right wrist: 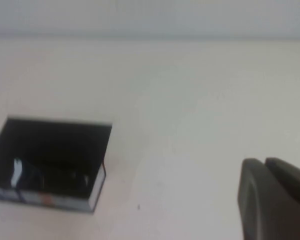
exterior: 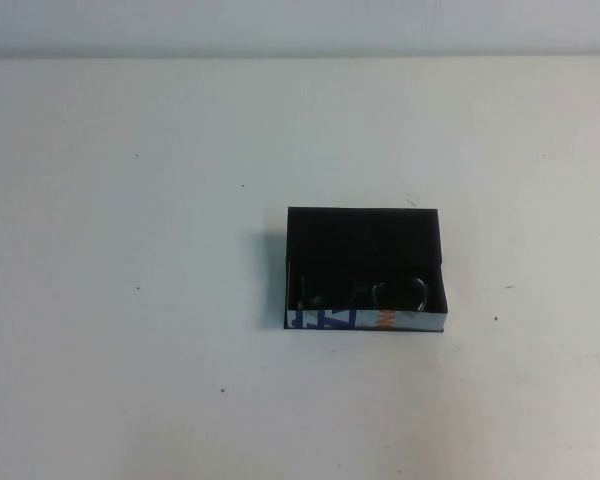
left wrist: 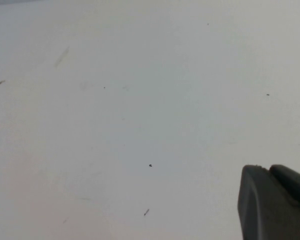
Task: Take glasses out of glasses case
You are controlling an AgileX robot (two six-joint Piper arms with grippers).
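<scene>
Evidently nothing had been grasped: the left gripper [left wrist: 275,202] showed only as a dark grey finger edge at the corner of its wrist view, over bare white counter [left wrist: 115,125], and whether it was spread or pressed together could not be told. The right gripper [right wrist: 275,197] appeared the same way in its own wrist view, its state equally unreadable, with the small rectangular black glasses case [right wrist: 50,160] well apart from it across the counter.

Neither arm entered the high view, so the task seemed to be at its start, the reach not yet made. There the glasses case [exterior: 365,270] sat open a little right of the counter's middle, its light side with blue letters and an orange mark facing the robot. The dark-framed plastic glasses [exterior: 395,293] lay inside, against that printed wall.

Next, I judged, a gripper would need to approach from above and pinch the frame inside the box.

Dark frame on black lining left only glints of rim visible; temples and exact pose were hard to make out.
</scene>
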